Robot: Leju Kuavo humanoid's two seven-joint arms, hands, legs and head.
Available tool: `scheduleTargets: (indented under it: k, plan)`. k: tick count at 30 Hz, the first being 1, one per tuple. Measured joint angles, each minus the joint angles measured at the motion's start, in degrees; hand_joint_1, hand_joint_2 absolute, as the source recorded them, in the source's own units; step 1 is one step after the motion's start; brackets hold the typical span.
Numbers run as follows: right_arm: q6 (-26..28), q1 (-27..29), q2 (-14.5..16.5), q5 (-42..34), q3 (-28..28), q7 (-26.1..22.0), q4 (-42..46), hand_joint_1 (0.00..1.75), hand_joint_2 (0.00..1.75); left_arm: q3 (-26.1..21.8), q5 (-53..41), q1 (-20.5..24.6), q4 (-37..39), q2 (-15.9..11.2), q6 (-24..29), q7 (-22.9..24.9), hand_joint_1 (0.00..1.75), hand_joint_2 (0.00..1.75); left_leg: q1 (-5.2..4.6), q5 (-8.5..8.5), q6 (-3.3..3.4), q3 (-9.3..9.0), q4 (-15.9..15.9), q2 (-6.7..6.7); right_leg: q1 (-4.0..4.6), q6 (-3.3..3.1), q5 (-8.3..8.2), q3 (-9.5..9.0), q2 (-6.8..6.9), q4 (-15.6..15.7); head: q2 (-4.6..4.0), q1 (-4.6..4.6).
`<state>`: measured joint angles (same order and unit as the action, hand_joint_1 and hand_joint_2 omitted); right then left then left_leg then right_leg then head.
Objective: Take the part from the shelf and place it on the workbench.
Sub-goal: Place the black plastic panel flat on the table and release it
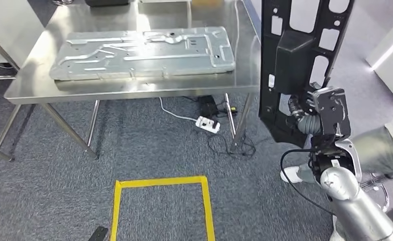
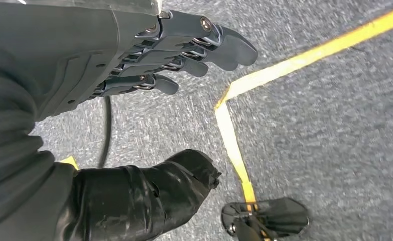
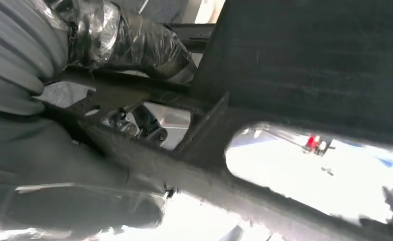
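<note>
The part [image 1: 297,60] is a long black plastic panel with several cut-out windows, held upright at the right of the head view beside the workbench's right end. My right hand [image 1: 304,113] grips its lower section, and close up the thumb wraps a black rib of the part [image 3: 194,165]. The steel workbench [image 1: 33,75] stands ahead on the left. My left hand [image 2: 184,50] hangs over the carpet with its fingers straight and nothing in them.
A large pressed metal sheet [image 1: 144,52] covers much of the workbench top. A white power strip [image 1: 208,124] and cables lie on the floor under the bench's right end. Yellow tape [image 1: 159,182] marks a square on the carpet. A person's leg [image 1: 380,145] is at the right.
</note>
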<state>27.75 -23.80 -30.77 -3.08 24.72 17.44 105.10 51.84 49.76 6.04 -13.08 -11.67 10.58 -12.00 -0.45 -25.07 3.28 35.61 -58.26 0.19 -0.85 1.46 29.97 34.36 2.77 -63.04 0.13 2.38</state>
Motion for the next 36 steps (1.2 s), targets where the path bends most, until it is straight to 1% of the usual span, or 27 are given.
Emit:
scheduleTargets:
  k: [2, 3, 4, 5, 6, 7, 8, 9, 10, 12, 13, 15, 17, 18, 19, 20, 21, 23, 24, 25, 28, 30, 31, 33, 34, 35, 36]
  plan:
    - [-0.14, 0.07, -0.10, 0.20, 0.00, -0.06, 0.07, 1.75, 1.75, 0.00, -0.01, 0.12, -0.01, 0.01, 0.00, -0.03, 0.00, 1.75, 0.03, 0.04, 0.31, -0.21, 0.17, -1.16, -0.21, 0.11, 3.36, 3.51, -1.86, -7.28, 0.00, -0.04]
    - [-0.22, 0.21, -0.13, 0.23, 0.00, -0.07, 0.07, 1.75, 1.75, 0.00, -0.02, 0.16, -0.01, 0.02, -0.01, -0.04, 0.00, 1.75, 0.02, 0.02, 0.37, -0.22, 0.13, -1.82, -0.21, 0.21, 4.36, 5.36, -2.19, -10.59, 0.00, -0.06]
    - [-0.30, 0.37, -0.13, 0.23, 0.00, -0.07, 0.07, 1.75, 1.75, 0.00, -0.02, 0.15, -0.01, 0.04, -0.03, -0.07, 0.00, 1.75, 0.01, -0.03, 0.40, -0.24, 0.05, -2.55, -0.21, 0.30, 4.28, 6.50, -2.36, -12.20, 0.00, -0.06]
    - [-0.43, 0.51, -0.14, 0.23, 0.00, -0.07, 0.07, 1.75, 1.75, 0.00, -0.03, 0.12, -0.01, 0.06, -0.04, -0.11, 0.00, 1.75, 0.01, -0.12, 0.40, -0.27, -0.09, -3.25, -0.22, 0.33, 3.00, 6.59, -2.49, -11.55, 0.00, -0.05]
    - [-0.57, 0.59, -0.14, 0.23, 0.00, -0.07, 0.07, 1.75, 1.75, 0.00, -0.05, 0.10, -0.01, 0.08, -0.06, -0.16, 0.00, 1.75, 0.03, -0.26, 0.36, -0.32, -0.30, -3.92, -0.24, 0.31, 0.83, 5.65, -2.69, -8.81, 0.00, -0.06]
    - [-0.69, 0.61, -0.15, 0.23, 0.00, -0.07, 0.08, 1.75, 1.75, 0.00, -0.08, 0.09, -0.01, 0.09, -0.07, -0.24, 0.00, 1.75, 0.07, -0.47, 0.28, -0.35, -0.56, -4.51, -0.29, 0.21, -1.38, 4.15, -3.14, -4.94, 0.00, -0.07]
    - [-0.76, 0.59, -0.16, 0.23, 0.00, -0.07, 0.09, 1.75, 1.75, 0.00, -0.12, 0.10, -0.01, 0.09, -0.07, -0.31, 0.00, 1.75, 0.02, -0.68, 0.12, -0.28, -0.87, -5.05, -0.33, 0.09, -2.87, 2.66, -3.81, -1.39, 0.00, -0.06]
    - [-0.75, 0.57, -0.19, 0.23, 0.00, -0.05, 0.13, 1.75, 1.75, 0.00, -0.15, 0.12, -0.01, 0.08, -0.08, -0.38, 0.00, 1.75, 0.02, -0.81, -0.09, -0.10, -1.10, -5.53, -0.38, -0.03, -3.61, 1.53, -4.42, 1.13, 0.00, -0.04]
    - [-0.68, 0.57, -0.22, 0.22, 0.00, -0.04, 0.16, 1.75, 1.75, 0.00, -0.17, 0.09, -0.01, 0.08, -0.09, -0.43, 0.00, 1.75, 0.07, -0.87, -0.34, 0.11, -1.24, -5.95, -0.34, -0.17, -3.62, 0.96, -4.89, 2.40, 0.00, -0.04]
    - [-0.56, 0.58, -0.27, 0.04, 0.00, 0.00, 0.22, 1.75, 1.75, 0.00, -0.19, -0.12, 0.00, 0.01, -0.15, -0.48, 0.00, 1.75, 0.19, -0.79, -0.93, 0.39, -1.18, -6.54, -0.35, -0.55, -3.46, 0.62, -4.86, 2.92, 0.00, -0.02]
    - [-0.52, 0.56, -0.27, -0.08, 0.00, 0.02, 0.23, 1.75, 1.75, 0.01, -0.19, -0.28, -0.01, -0.02, -0.19, -0.49, 0.00, 1.75, 0.21, -0.95, -1.23, 0.45, -1.31, -6.22, -0.42, -0.81, -3.55, 0.45, -4.65, 3.17, 0.00, -0.02]
    - [-0.49, 0.52, -0.26, -0.26, 0.00, 0.02, 0.26, 1.75, 1.75, 0.02, -0.19, -0.27, -0.02, -0.06, -0.26, -0.52, 0.00, 1.75, 0.14, -2.56, -2.02, 1.63, -3.87, -3.93, -0.71, -1.37, -3.68, 0.02, -4.15, 3.63, 0.00, 0.40]
    - [-0.46, 0.53, -0.26, -0.31, 0.00, 0.02, 0.27, 1.75, 1.75, 0.02, -0.19, 0.00, -0.02, -0.03, -0.26, -0.53, 0.00, 1.75, 0.44, -5.61, -2.88, 4.93, -10.42, -1.49, -0.71, -1.70, -3.61, -0.20, -3.65, 3.76, 0.00, 0.83]
    - [-0.45, 0.58, -0.26, -0.32, 0.00, 0.02, 0.27, 1.75, 1.75, 0.02, -0.19, 0.07, -0.02, -0.02, -0.28, -0.52, 0.00, 1.75, 0.66, -6.87, -3.19, 6.92, -14.04, -1.05, -0.69, -1.77, -3.55, -0.22, -3.38, 3.75, 0.00, 0.84]
    - [-0.45, 0.64, -0.26, -0.33, 0.00, 0.02, 0.27, 1.75, 1.75, 0.02, -0.18, 0.08, -0.03, -0.01, -0.30, -0.52, 0.00, 1.75, 0.83, -7.28, -3.40, 8.30, -16.37, -0.88, -0.69, -1.78, -3.48, -0.26, -3.15, 3.74, 0.00, 0.83]
    - [-0.45, 0.69, -0.26, -0.34, 0.00, 0.02, 0.27, 1.75, 1.75, 0.02, -0.18, 0.05, -0.03, 0.01, -0.32, -0.52, 0.00, 1.75, 0.96, -6.69, -3.51, 8.77, -16.83, -0.80, -0.70, -1.76, -3.39, -0.33, -2.94, 3.73, 0.00, 0.85]
    - [-0.45, 0.73, -0.26, -0.34, 0.00, 0.02, 0.27, 1.75, 1.75, 0.02, -0.18, 0.03, -0.03, 0.02, -0.33, -0.52, 0.00, 1.75, 1.04, -5.05, -3.50, 7.98, -14.86, -0.75, -0.70, -1.69, -3.29, -0.45, -2.78, 3.73, 0.00, 0.84]
    - [-0.44, 0.73, -0.26, -0.34, 0.00, 0.02, 0.27, 1.75, 1.75, 0.02, -0.19, 0.07, -0.03, 0.01, -0.34, -0.53, 0.00, 1.75, 1.01, -1.18, -3.16, 4.12, -7.06, -0.54, -0.66, -1.39, -3.00, -0.85, -2.53, 3.74, 0.00, 0.83]
    - [-0.39, 0.68, -0.26, -0.31, 0.00, 0.02, 0.27, 1.75, 1.75, 0.02, -0.19, 0.11, -0.03, 0.00, -0.38, -0.55, 0.00, 1.75, 0.84, -0.13, -2.88, 2.42, -3.71, -0.46, -0.58, -1.18, -2.86, -0.97, -2.45, 3.73, 0.00, 0.80]
    - [-0.31, 0.64, -0.26, -0.22, 0.00, 0.02, 0.27, 1.75, 1.75, 0.02, -0.19, 0.17, -0.03, -0.01, -0.50, -0.60, 0.00, 1.75, 0.67, 0.23, -2.59, 1.37, -1.69, -0.43, -0.51, -0.93, -2.78, -1.03, -2.38, 3.78, 0.00, 0.80]
    - [0.01, 0.56, -0.29, 0.50, -0.01, 0.16, 0.28, 1.75, 1.75, 0.02, -0.08, 0.08, -0.02, -0.01, -1.41, -0.88, 0.00, 1.75, 0.45, 0.06, -1.74, 0.84, -0.53, -0.59, -0.35, -0.09, -2.70, -1.25, -2.25, 4.20, 0.00, 0.76]
    - [0.04, 0.42, -0.45, 1.22, -0.01, 0.57, 0.30, 1.75, 1.75, 0.02, 0.01, -0.01, -0.02, -0.02, -2.00, -1.28, 0.00, 1.75, 0.66, 0.24, -1.04, 0.22, 0.24, -0.64, -0.36, 0.38, -1.64, -0.88, -2.28, 2.94, 0.00, 0.72]
    - [-0.03, 0.24, -0.58, 1.60, -0.01, 0.91, 0.31, 1.75, 1.75, 0.02, 0.01, 0.01, -0.02, -0.02, -2.19, -1.54, 0.00, 1.75, 0.76, 0.29, -0.70, -0.08, 0.55, -0.64, -0.33, 0.48, -0.26, 0.21, -2.36, 0.51, 0.00, 0.68]
    - [-0.34, -0.12, -0.80, 2.23, 0.00, 1.59, 0.36, 1.75, 1.75, 0.02, 0.01, 0.09, -0.02, 0.01, -2.37, -1.99, 0.00, 1.75, 0.64, 0.14, -0.23, -0.27, 0.61, -0.66, -0.21, 0.50, 3.15, 4.07, -2.54, -7.16, 0.00, 0.66]
    - [-0.63, -0.21, -0.88, 2.48, -0.01, 1.97, 0.39, 1.75, 1.75, 0.02, 0.02, 0.07, -0.02, 0.05, -2.39, -2.17, 0.00, 1.75, 0.57, 0.04, -0.09, -0.32, 0.54, -0.68, -0.18, 0.51, 4.12, 5.99, -2.61, -10.59, 0.00, 0.65]
    - [-0.93, -0.23, -0.94, 2.67, -0.01, 2.25, 0.43, 1.75, 1.75, 0.02, 0.02, 0.03, -0.02, 0.11, -2.40, -2.32, 0.00, 1.75, 0.52, -0.08, -0.03, -0.39, 0.43, -0.74, -0.18, 0.51, 3.92, 7.05, -2.64, -12.12, 0.00, 0.66]
    - [-1.31, -0.25, -1.01, 2.90, -0.01, 2.54, 0.46, 1.75, 1.75, 0.02, 0.03, 0.00, -0.02, 0.18, -2.40, -2.48, 0.00, 1.75, 0.49, -0.26, -0.02, -0.49, 0.25, -0.84, -0.21, 0.49, 2.51, 6.95, -2.64, -11.30, 0.00, 0.65]
